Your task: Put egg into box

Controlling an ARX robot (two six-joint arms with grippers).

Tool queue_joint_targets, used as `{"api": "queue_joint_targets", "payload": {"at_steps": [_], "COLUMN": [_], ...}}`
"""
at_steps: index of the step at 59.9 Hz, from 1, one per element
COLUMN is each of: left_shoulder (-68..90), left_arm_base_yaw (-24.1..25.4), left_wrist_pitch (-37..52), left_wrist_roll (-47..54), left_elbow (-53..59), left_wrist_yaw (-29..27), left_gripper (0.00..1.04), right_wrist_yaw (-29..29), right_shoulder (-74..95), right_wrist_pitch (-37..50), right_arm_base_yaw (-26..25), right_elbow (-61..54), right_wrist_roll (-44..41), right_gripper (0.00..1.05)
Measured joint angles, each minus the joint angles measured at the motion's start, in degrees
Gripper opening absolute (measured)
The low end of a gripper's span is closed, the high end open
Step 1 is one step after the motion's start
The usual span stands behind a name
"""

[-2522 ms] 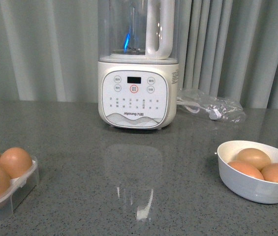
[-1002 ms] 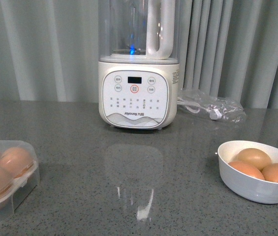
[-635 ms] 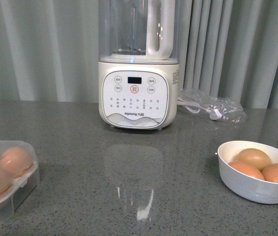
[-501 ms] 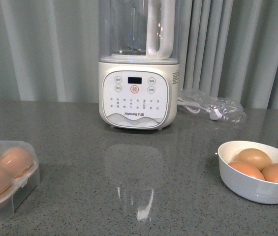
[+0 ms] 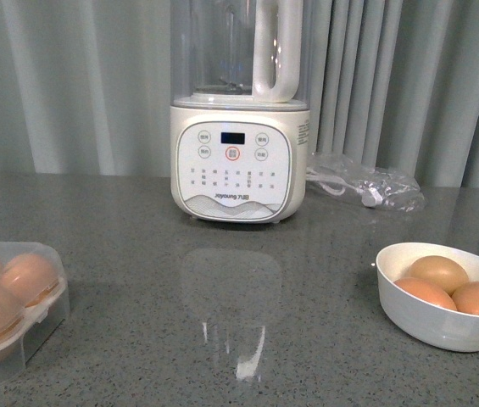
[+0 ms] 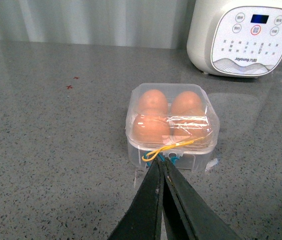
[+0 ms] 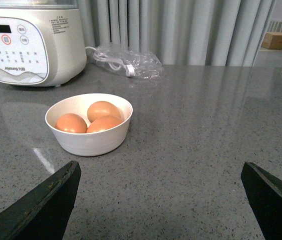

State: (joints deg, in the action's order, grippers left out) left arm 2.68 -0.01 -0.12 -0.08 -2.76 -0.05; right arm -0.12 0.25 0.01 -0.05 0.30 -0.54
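Box with lid down sits just beyond left hand.

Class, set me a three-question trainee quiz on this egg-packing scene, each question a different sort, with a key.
1. How many eggs lie in the bowl?
2. True or false: the box has its lid shut.
3. Which gripper is open: A) left B) right?

Key: 1) three; 2) true; 3) B. The left one's fingers are pressed together just in front of the box, while the right one's are spread wide, short of the bowl.
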Motion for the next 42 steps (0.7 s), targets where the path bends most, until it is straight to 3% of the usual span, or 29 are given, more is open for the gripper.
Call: {"api": "queue_joint_targets", "payload": {"at_steps": [31, 42], "left_shoulder": [-2.49, -2.49], "left_arm_base_yaw": [0.0, 0.0], "left_wrist_pitch": [0.04, 0.04], "left_wrist_roll": [-0.02, -0.07], "left_elbow": [1.09, 1.09], "left_wrist_yaw": [0.02, 0.02], "left_gripper": [0.04, 0.33], "right_wrist_yaw": [0.02, 0.02], "right_shoulder": [0.0, -0.02], "right_wrist_pitch": [0.0, 0.0], "right_arm_base_yaw": [0.0, 0.0], "right_elbow": [0.0, 0.0], "right_wrist_roll": [0.0, 0.0], "right_gripper": [0.98, 0.98]}}
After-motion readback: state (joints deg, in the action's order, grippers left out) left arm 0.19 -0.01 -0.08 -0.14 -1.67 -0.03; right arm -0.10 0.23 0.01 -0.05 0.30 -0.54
